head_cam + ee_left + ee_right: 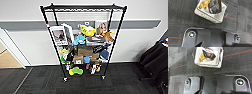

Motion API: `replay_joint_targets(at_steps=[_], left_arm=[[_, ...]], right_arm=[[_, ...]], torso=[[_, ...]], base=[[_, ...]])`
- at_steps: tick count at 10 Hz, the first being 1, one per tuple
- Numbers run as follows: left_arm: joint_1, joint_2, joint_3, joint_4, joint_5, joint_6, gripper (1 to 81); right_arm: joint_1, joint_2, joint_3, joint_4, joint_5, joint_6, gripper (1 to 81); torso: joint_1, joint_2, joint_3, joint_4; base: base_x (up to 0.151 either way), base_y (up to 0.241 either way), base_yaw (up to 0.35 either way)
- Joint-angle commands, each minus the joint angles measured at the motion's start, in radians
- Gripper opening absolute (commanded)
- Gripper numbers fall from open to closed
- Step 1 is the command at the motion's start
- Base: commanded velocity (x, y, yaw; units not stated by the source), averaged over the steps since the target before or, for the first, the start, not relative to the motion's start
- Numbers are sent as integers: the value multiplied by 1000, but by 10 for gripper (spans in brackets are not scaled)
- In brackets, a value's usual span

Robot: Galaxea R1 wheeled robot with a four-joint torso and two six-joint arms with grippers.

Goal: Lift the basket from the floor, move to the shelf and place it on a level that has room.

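Gripper state cannot be told for either arm: both wrist views look down past the robot's dark mounting plate, and no fingers can be made out. Beyond the plate in the left wrist view, the basket [211,11] sits on the floor [179,18], its pale woven side and white cloth liner showing, with a dark loop handle at one end. Inside it lie a tan, crumpled-looking item [204,4] and a dark glossy packet [214,6]. The right wrist view shows the same basket [208,57] from another angle, apart from the plate, resting on the dark carpet tiles, which are crossed by thin red lines [235,53]. In the head view, the shelf [83,41] stands upright on small casters against a pale wall with a grey band [22,25]. Its top level [83,8] is a flat black wire grid between the post tops. The lower tiers are crowded with picture frames [60,35], a yellow soft toy [87,30], brown cardboard boxes [85,51] and other small toys. A dark chair [155,62] stands to the right, and tan wooden flooring [7,60] shows at the left edge
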Motion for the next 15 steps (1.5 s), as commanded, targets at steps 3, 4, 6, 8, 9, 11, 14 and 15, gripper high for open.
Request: replay_joint_targets(at_steps=[3, 4, 6, 8, 9, 11, 14, 15], left_arm=[[-66, -150, 78, -3, 81, 0, 811], [-66, -170, 98, -3, 81, 0, 811], [-72, -188, 137, -7, 81, 0, 811], [-88, -201, 147, -39, 82, 0, 811], [-101, -210, 147, -50, 102, 0, 811], [-126, -218, 147, -62, 133, 0, 811], [-167, -215, 147, -81, 176, 0, 811], [-189, -213, 147, -82, 213, 0, 811]], right_arm=[[54, -20, 11, -3, -68, 2, 811], [60, -17, 13, -3, -77, 2, 811], [60, -12, 19, -5, -81, 2, 811], [65, -14, 19, -2, -81, 2, 811], [65, -15, 19, -1, -81, 2, 811], [69, -14, 19, 3, -81, 3, 811], [76, -14, 21, 5, -81, 4, 811], [77, -14, 24, 5, -84, 3, 811]], torso=[[107, -168, 0, 0], [128, -201, 0, 0], [171, -270, -1, 0], [212, -336, -75, 0], [231, -365, -104, 0], [271, -430, -166, 0], [337, -532, -259, 0], [359, -566, -290, 0]], base=[[0, 0, 0], [0, 0, 0], [0, 0, 0], [0, 0, 0], [0, 0, 0], [0, 0, 0], [0, 0, 0], [0, 0, 0]])
